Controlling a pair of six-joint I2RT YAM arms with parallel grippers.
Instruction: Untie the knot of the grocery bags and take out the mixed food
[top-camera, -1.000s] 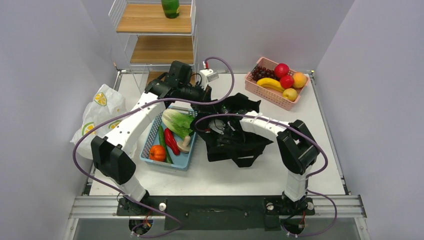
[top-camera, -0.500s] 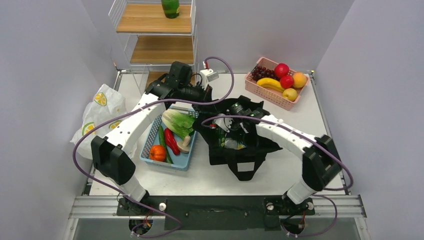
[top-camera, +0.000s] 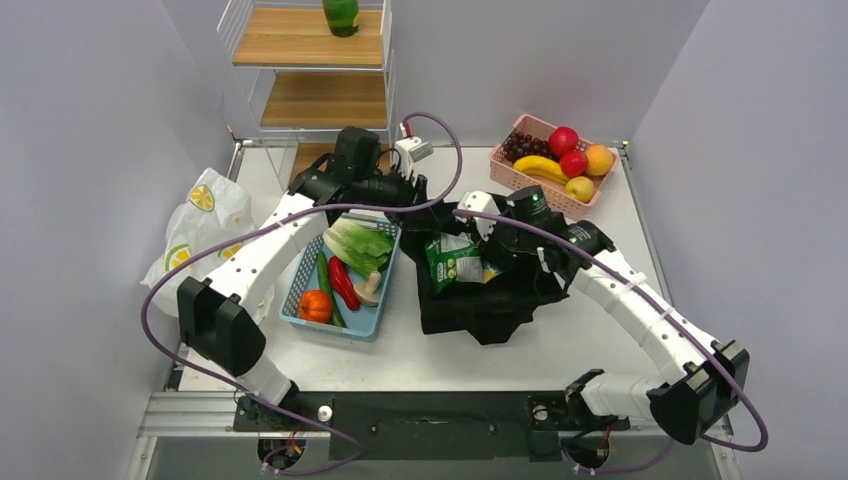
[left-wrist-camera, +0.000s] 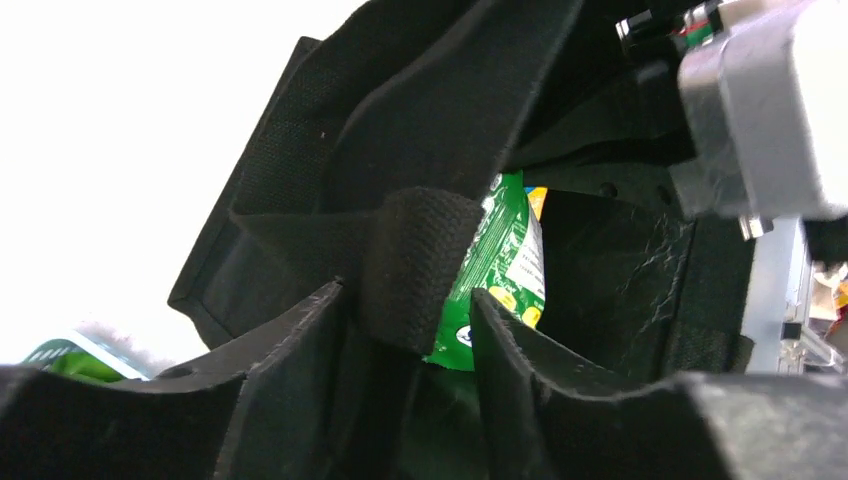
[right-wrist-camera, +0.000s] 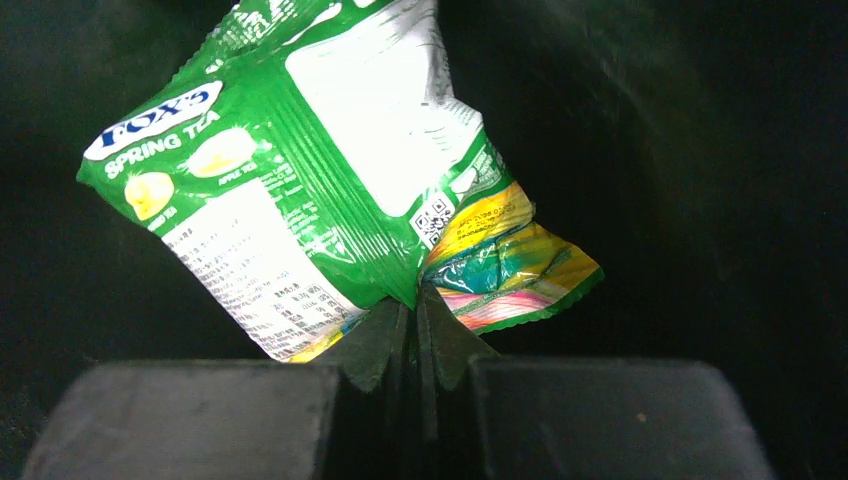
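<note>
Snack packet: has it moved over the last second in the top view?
Yes. Pinched in the right end effector, the snack packet has lifted inside the black tote and now sits higher than before.

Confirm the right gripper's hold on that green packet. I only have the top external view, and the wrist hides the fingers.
Observer: In the right wrist view, the right gripper is shut on the snack packet, pinching its lower edge by the back seam.
Operator: Read me the label.
Observer: It reads FOX'S SPRING TEA.
Operator: Report the left side.
Observer: In the left wrist view, the left gripper is opening around the black tote strap, and the packet shows just beyond it.
</note>
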